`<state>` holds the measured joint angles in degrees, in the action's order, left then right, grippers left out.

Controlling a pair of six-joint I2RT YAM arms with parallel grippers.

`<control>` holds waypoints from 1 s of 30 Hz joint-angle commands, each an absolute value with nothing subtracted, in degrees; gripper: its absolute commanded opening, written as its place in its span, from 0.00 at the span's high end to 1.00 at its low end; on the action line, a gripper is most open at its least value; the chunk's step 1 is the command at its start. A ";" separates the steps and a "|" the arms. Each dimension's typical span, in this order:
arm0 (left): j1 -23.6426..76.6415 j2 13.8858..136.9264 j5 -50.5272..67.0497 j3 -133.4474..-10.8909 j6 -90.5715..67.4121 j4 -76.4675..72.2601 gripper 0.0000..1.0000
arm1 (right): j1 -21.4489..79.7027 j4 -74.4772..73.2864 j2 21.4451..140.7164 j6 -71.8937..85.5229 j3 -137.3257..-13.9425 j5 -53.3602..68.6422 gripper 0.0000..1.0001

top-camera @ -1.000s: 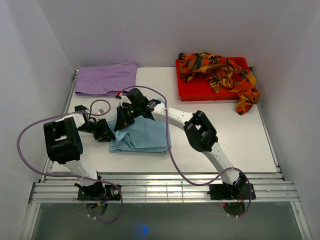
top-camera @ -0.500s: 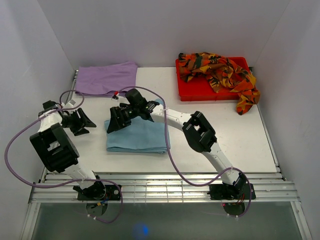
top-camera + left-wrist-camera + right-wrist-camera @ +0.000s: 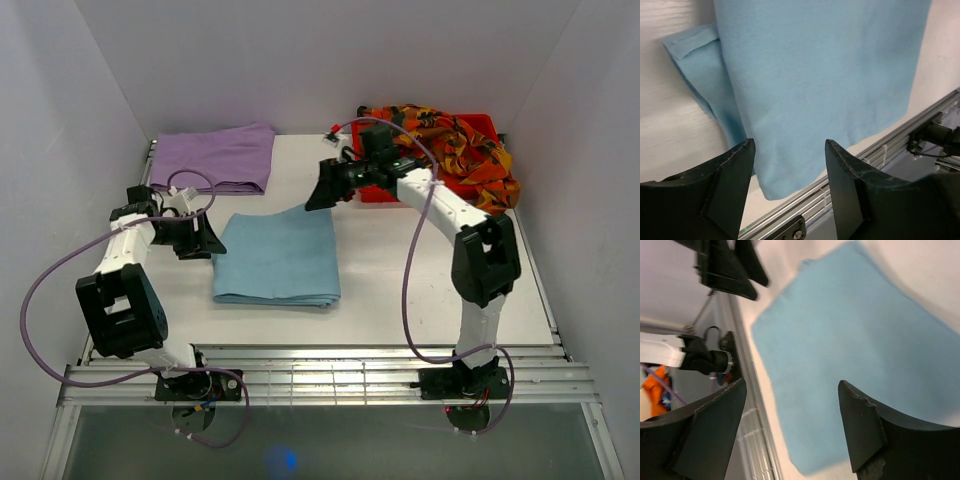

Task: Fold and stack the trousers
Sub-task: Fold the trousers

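Note:
The light blue trousers (image 3: pixel 277 258) lie folded flat in a rectangle at the table's middle, also filling the left wrist view (image 3: pixel 820 75) and the right wrist view (image 3: pixel 850 340). My left gripper (image 3: pixel 208 243) stands open just off their left edge, nothing between its fingers (image 3: pixel 788 145). My right gripper (image 3: pixel 318 193) hangs open above their far right corner, empty (image 3: pixel 792 385). The lilac trousers (image 3: pixel 213 157) lie folded at the back left. The orange-red-black patterned trousers (image 3: pixel 440 140) lie crumpled at the back right.
A red tray (image 3: pixel 392 187) at the back right holds the patterned pair, part of which spills over its right side. White walls close in on three sides. A metal rail (image 3: pixel 320 372) runs along the near edge by the arm bases.
My right gripper opened, let go of the blue trousers and rose back and to the right. My left gripper opened, swung left, then came back beside the cloth's left edge. The blue pair now lies flatter.

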<state>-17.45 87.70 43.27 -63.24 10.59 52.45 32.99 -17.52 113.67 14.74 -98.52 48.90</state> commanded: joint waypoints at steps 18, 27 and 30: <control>-8.96 101.42 33.84 -71.37 -1.30 42.81 0.54 | 18.63 -23.56 116.45 7.11 -86.48 47.19 0.16; -7.65 87.82 29.80 -65.22 3.42 34.64 1.00 | 20.74 -21.18 120.41 9.40 -86.40 48.25 0.19; -7.65 81.49 26.20 -61.88 4.74 33.49 1.00 | 20.83 -21.53 120.24 9.41 -86.57 47.82 0.19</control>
<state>-7.46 89.62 29.80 -63.07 2.39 38.04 20.45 -23.33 120.99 8.67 -84.62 46.54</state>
